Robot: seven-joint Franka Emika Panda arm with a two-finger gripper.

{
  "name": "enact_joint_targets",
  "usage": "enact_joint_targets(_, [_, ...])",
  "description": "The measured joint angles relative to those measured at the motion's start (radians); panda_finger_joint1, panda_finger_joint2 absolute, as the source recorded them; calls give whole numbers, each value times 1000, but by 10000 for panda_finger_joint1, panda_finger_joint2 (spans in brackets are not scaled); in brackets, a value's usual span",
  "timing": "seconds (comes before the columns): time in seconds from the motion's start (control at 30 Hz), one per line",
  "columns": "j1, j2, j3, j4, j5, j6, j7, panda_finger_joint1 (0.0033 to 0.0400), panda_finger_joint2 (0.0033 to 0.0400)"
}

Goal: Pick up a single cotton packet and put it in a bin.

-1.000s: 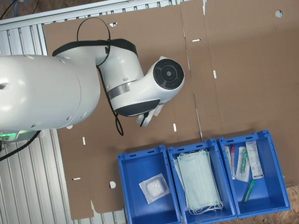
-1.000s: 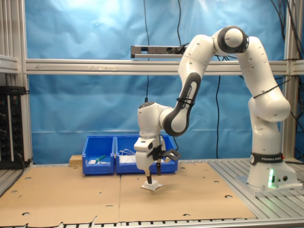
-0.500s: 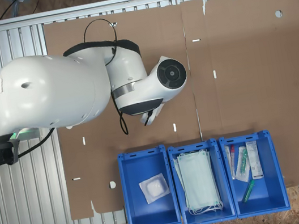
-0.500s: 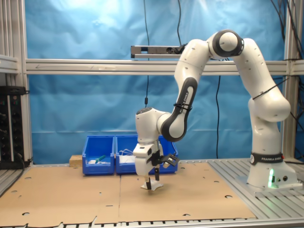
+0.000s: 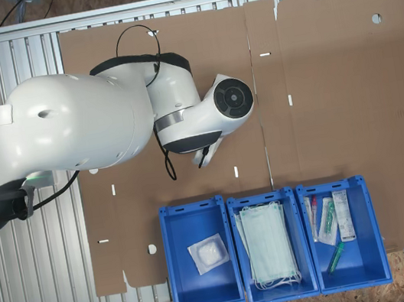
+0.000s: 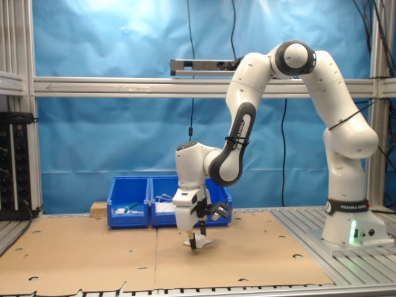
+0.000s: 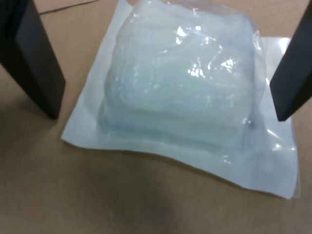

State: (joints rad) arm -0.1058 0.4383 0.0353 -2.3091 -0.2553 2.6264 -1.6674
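Observation:
A cotton packet [image 7: 185, 92], clear plastic around a white pad, lies flat on the brown cardboard. My gripper [image 7: 165, 109] is open, with one black finger on each side of the packet and neither touching it. In the second exterior view the gripper [image 6: 196, 241] points straight down with its tips close to the cardboard at the packet [image 6: 202, 243]. In the first exterior view the arm's wrist [image 5: 204, 119] covers most of that spot. The bin [image 5: 189, 285] nearest the first exterior view's left is blue and holds another cotton packet [image 5: 208, 253].
Two more blue bins stand beside it in a row: the middle one [image 5: 234, 215] holds pale green masks, the far one [image 5: 376, 261] syringes and tubes. The bins [image 6: 129, 201] sit behind the arm in the second exterior view. The robot base [image 6: 349, 229] stands on the aluminium table.
The arm has lowered and the gripper has come down over the packet on the cardboard. The packet has stayed in place.

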Motion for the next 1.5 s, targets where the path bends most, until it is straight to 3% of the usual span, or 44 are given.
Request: enact_joint_targets(1.5, [0,0,0,3,0,2,-22,400,400])
